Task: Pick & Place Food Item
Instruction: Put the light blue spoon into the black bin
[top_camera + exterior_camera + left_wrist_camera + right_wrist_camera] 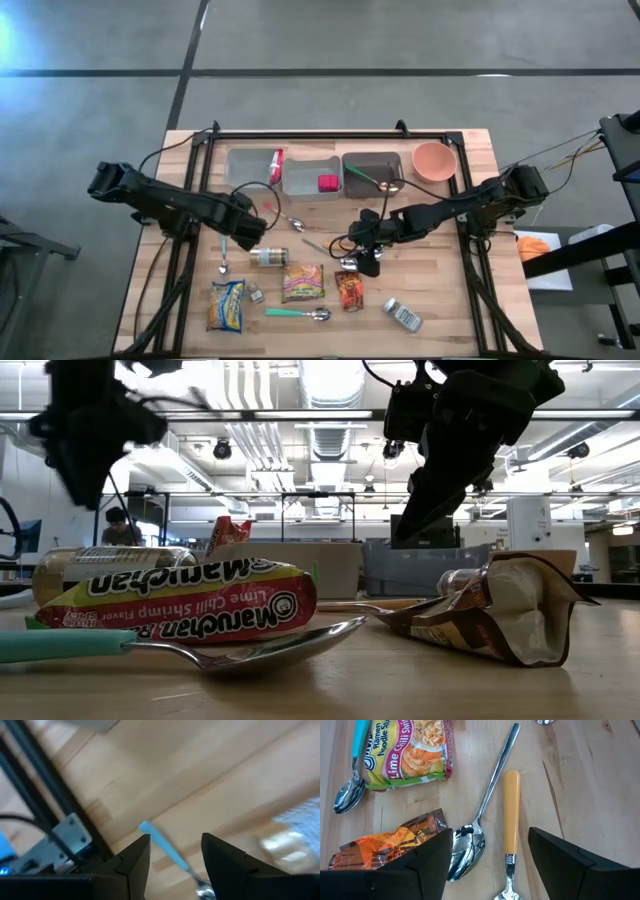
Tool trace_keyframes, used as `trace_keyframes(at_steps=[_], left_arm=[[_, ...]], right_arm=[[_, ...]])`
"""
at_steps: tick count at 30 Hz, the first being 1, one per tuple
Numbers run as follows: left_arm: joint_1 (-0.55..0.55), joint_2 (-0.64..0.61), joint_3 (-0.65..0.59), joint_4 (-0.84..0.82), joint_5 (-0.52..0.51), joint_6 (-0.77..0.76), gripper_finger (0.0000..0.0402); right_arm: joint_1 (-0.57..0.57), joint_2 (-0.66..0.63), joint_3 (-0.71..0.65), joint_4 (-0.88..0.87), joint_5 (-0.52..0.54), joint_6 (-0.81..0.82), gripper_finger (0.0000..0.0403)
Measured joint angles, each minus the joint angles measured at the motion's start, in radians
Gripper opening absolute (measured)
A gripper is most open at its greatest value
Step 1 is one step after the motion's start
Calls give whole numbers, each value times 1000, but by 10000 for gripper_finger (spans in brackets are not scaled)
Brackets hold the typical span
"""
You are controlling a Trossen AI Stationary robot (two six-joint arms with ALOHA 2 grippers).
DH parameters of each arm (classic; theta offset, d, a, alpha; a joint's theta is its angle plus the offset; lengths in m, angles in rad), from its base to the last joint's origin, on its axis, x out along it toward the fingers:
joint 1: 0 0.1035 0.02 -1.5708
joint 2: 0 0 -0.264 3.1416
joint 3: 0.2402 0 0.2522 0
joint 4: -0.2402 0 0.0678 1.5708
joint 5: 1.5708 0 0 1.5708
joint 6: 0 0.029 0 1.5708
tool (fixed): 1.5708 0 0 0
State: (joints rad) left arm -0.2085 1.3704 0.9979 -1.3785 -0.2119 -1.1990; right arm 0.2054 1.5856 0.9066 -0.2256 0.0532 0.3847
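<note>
A red item already lies in a grey bin; my right gripper [366,262] hangs released and empty over the spoons beside the orange snack packet [349,290], near the ramen pack [302,283]; left gripper [247,236] moves, parted, empty.

Two matte black jointed arms, chunky and angular in their housings, with thin black cables looping off the joints. The left end effector [172,865] shows two dark wedge-shaped fingers; the right end effector [490,865] has broad black angular fingers.
</note>
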Motion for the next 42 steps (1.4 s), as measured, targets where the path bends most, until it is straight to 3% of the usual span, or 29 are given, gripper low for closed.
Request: trace_keyframes(at_steps=[4, 11, 14, 25, 39, 42], left_arm=[[2, -48, -92, 18, 21, -85, 180], [19, -167, -272, 242, 103, -146, 180], [45, -184, -322, 251, 112, -163, 180], [163, -184, -344, 264, 139, -131, 180], [184, -183, -282, 276, 198, 529, 180], [184, -169, -280, 257, 253, 554, 180]], right_arm=[[0, 0, 0, 0, 0, 0, 258], [0, 0, 0, -1, 0, -6, 258], [0, 0, 0, -1, 0, -16, 258], [0, 0, 0, -1, -1, -20, 258], [0, 0, 0, 0, -2, -45, 258], [0, 0, 0, 1, -2, -45, 258]])
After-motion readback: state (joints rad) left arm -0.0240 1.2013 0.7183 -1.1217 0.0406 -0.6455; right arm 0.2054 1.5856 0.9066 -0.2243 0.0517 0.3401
